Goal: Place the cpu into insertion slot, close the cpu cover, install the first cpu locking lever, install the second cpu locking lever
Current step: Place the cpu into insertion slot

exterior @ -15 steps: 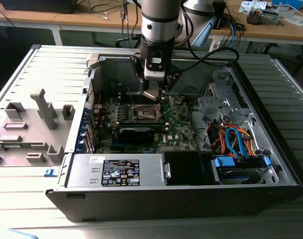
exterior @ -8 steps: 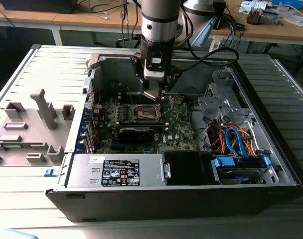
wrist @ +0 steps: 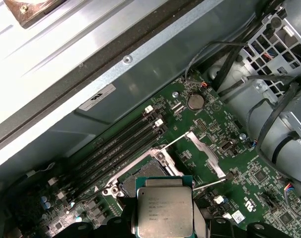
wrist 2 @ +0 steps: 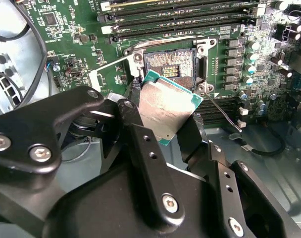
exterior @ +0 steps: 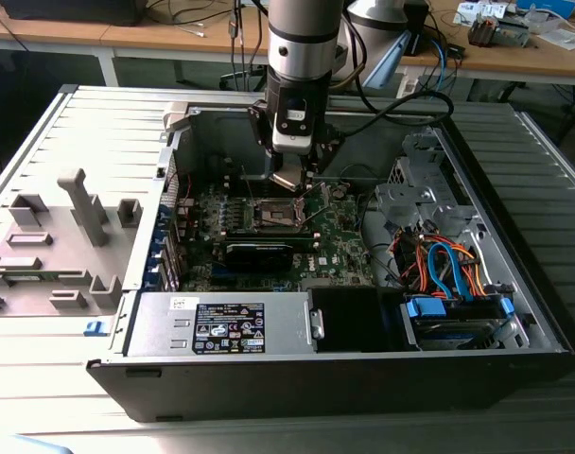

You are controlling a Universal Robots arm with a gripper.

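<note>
Exterior view: the grey robot arm [exterior: 302, 38] holds its black gripper [exterior: 293, 182] inside an open black desktop computer case [exterior: 316, 383]. The gripper is just above the insertion slot [exterior: 276, 216], a small square socket with a dark centre and shiny metal rim on the green motherboard [exterior: 339, 232]. A long black rectangular card [exterior: 259, 253] lies just beside the slot on its camera-facing side. A silver box-shaped power supply [exterior: 221, 326] sits past that card, well apart from the slot. In the second wrist view, the two black fingers [wrist 2: 134, 124] are closed onto opposite edges of the cpu [wrist 2: 168, 106], a small flat square chip with a silver-grey metal top and a green border. The chip is tilted and clear of the board, with one corner over the slot's rim. The slot is uncovered and its dark contact field shows. A thin wire locking lever [wrist 2: 225, 115] stands free just beside the slot. In the first wrist view, the gripped chip overlaps the slot's near edge. The cpu cover [wrist: 206, 152], a thin silvery metal plate, is swung off the slot to one side. Long black memory slots [wrist: 116, 148] run along the slot's opposite side.
</note>
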